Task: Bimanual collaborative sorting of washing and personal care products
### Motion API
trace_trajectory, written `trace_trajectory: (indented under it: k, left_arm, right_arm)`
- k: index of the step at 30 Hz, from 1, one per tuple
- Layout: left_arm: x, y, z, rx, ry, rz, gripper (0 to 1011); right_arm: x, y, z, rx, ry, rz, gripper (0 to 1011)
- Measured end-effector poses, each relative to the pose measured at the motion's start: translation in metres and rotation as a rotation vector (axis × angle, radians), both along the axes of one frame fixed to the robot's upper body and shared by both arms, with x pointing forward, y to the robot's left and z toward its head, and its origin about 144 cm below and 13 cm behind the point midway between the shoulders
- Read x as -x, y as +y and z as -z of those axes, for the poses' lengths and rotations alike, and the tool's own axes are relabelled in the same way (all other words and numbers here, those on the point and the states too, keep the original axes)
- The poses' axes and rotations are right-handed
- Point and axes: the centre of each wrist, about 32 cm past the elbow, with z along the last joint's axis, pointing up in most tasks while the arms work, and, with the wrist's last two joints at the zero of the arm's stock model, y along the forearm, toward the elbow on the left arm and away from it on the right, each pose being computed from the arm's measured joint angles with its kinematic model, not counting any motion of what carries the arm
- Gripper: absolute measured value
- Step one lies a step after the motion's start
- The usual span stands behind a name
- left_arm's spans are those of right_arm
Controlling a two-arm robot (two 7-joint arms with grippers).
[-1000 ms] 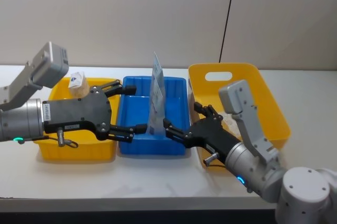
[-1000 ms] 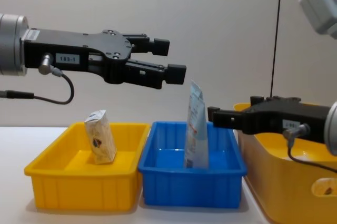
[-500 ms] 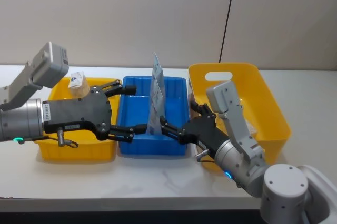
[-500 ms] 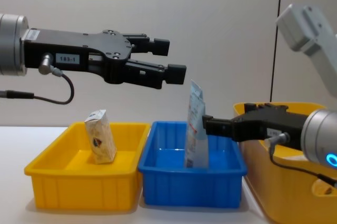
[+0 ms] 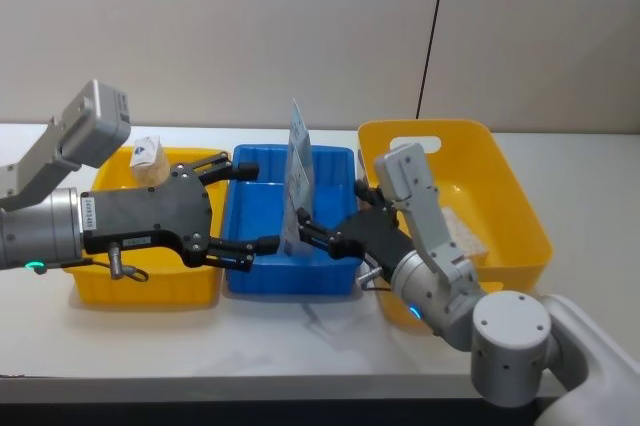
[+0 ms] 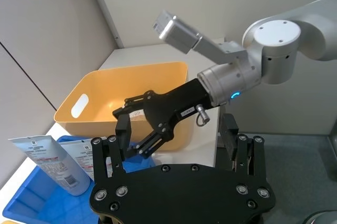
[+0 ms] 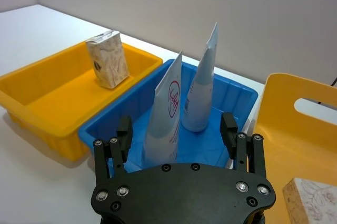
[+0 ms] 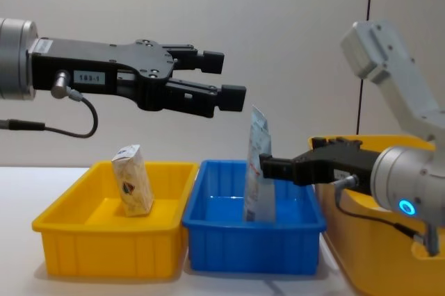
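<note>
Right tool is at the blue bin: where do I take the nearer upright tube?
Probably the upper half of the nearer tube, coming from the robot's side. It stands cap-down in the blue bin, tapering to a flat crimped top, so the open right tool could pinch its flat faces, clear of the second tube behind.

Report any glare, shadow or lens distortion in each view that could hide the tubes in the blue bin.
Head view: even soft light, no glare; the tube reads clearly in the blue bin. Chest view: the left gripper looms large, the right gripper overlaps the tube's edge. Right wrist view: both tubes sharp, faint shadow on the bin floor. Left wrist view: wide-angle stretch at the edges.
</note>
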Motion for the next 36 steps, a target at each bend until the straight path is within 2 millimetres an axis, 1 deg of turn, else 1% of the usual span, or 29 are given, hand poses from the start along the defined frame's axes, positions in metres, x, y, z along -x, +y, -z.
trace_trajectory:
  k: [11, 27, 31, 32, 33, 34, 35, 36]
  left_arm:
    - [0.0, 0.0, 0.0, 0.0, 0.0, 0.0, 1001]
    - [0.0, 0.0, 0.0, 0.0, 0.0, 0.0, 1001]
    - [0.0, 0.0, 0.0, 0.0, 0.0, 0.0, 1001]
    - [0.0, 0.0, 0.0, 0.0, 0.0, 0.0, 1001]
    - [0.0, 0.0, 0.0, 0.0, 0.0, 0.0, 1001]
    - [0.0, 0.0, 0.0, 0.0, 0.0, 0.0, 1002]
    - [0.0, 0.0, 0.0, 0.0, 0.0, 0.0, 1001]
    - [0.0, 0.0, 0.0, 0.0, 0.0, 0.0, 1001]
  right_arm:
    - [-0.021, 0.005, 0.004, 0.012, 0.004, -0.025, 1002]
    - [-0.041, 0.011, 0.009, 0.022, 0.016, -0.057, 993]
    - [-0.045, 0.013, 0.01, 0.022, 0.015, -0.062, 917]
    - [-0.046, 0.013, 0.011, 0.023, 0.017, -0.063, 870]
    - [-0.047, 0.013, 0.011, 0.023, 0.017, -0.064, 859]
    - [-0.047, 0.014, 0.011, 0.022, 0.017, -0.064, 817]
    - [-0.048, 0.014, 0.011, 0.022, 0.017, -0.065, 805]
    - [-0.048, 0.014, 0.011, 0.022, 0.016, -0.065, 759]
